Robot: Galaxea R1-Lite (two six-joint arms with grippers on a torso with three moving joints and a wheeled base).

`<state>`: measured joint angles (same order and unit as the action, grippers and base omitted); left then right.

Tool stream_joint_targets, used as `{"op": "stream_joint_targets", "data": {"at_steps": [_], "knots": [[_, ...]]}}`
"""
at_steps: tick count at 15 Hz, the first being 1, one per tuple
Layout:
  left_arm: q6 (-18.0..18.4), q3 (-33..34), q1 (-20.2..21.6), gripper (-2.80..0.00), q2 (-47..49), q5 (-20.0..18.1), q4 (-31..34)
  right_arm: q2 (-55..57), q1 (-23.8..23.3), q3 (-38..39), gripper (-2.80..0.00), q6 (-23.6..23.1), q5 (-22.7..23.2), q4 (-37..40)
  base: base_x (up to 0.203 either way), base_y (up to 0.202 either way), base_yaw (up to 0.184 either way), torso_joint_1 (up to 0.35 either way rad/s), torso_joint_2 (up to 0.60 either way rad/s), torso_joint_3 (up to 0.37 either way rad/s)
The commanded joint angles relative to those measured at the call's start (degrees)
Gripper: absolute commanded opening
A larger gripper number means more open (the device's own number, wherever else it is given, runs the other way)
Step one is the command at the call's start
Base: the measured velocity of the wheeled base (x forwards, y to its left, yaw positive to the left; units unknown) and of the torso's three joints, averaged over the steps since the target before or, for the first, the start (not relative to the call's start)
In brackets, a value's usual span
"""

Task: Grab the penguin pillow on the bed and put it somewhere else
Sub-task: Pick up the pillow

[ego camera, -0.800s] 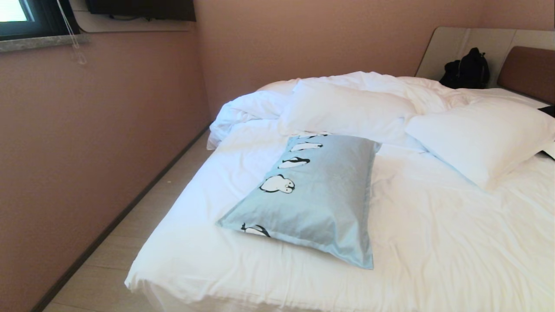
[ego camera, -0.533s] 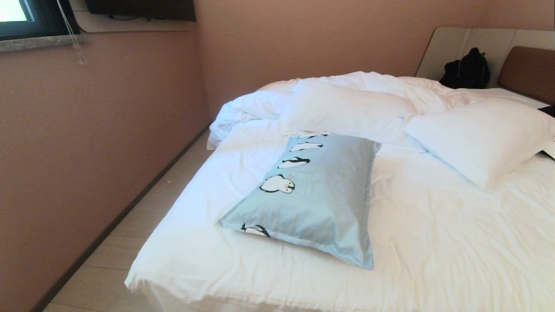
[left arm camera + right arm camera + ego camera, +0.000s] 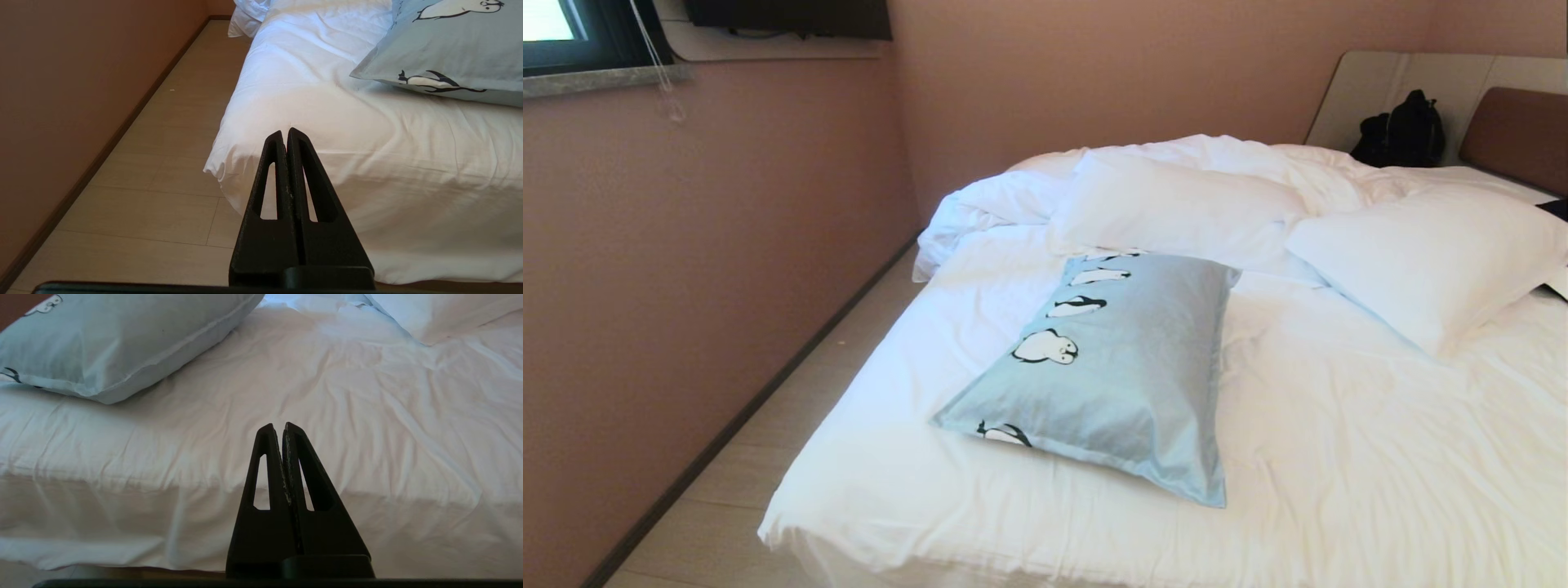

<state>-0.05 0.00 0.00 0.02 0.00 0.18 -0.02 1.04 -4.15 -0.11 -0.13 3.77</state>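
The penguin pillow (image 3: pixel 1111 371) lies flat on the bed (image 3: pixel 1339 457), near its foot-end corner by the wall, turned at a slant so one short end points toward the edge of the mattress. It is a rectangular cushion in pale blue-grey with a flat stitched flange all round; a row of black-and-white penguins runs along one long side, and the rest of the cover is plain. Two white pillows (image 3: pixel 1176 204) sit beyond it among the rumpled duvet. The left gripper (image 3: pixel 284 132) hangs off the bed's corner above the floor (image 3: pixel 163 183), jaws clenched on nothing. The right gripper (image 3: pixel 278 428) faces the mattress edge, jaws likewise clenched and empty.
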Motion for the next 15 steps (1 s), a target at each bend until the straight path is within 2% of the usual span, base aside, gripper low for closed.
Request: {"op": "stream_joint_targets", "data": {"at_steps": [1,4,6,10,15], "knots": [[0.0,0.0,0.0,-2.8,0.0,0.0,0.0,1.1,0.0,-5.4,-2.8,0.0,0.9,6.2,0.0,0.0,0.0,0.0,0.0,0.0],[0.0,0.0,0.0,-2.8,0.0,0.0,0.0,8.9,0.0,-9.5,-2.8,0.4,2.7,6.9,0.0,0.0,0.0,0.0,0.0,0.0],[0.0,0.0,0.0,-2.8,0.0,0.0,0.0,16.3,0.3,-11.2,-2.8,1.1,3.5,4.7,0.0,0.0,0.0,0.0,0.0,0.0],[0.0,0.0,0.0,-2.8,0.0,0.0,0.0,37.5,0.5,-13.4,-2.8,5.6,6.3,-8.0,0.0,0.0,0.0,0.0,0.0,0.0],[0.0,0.0,0.0,-2.8,0.0,0.0,0.0,66.1,1.2,-22.3,-2.8,14.1,11.7,-21.6,0.0,0.0,0.0,0.0,0.0,0.0]]}}
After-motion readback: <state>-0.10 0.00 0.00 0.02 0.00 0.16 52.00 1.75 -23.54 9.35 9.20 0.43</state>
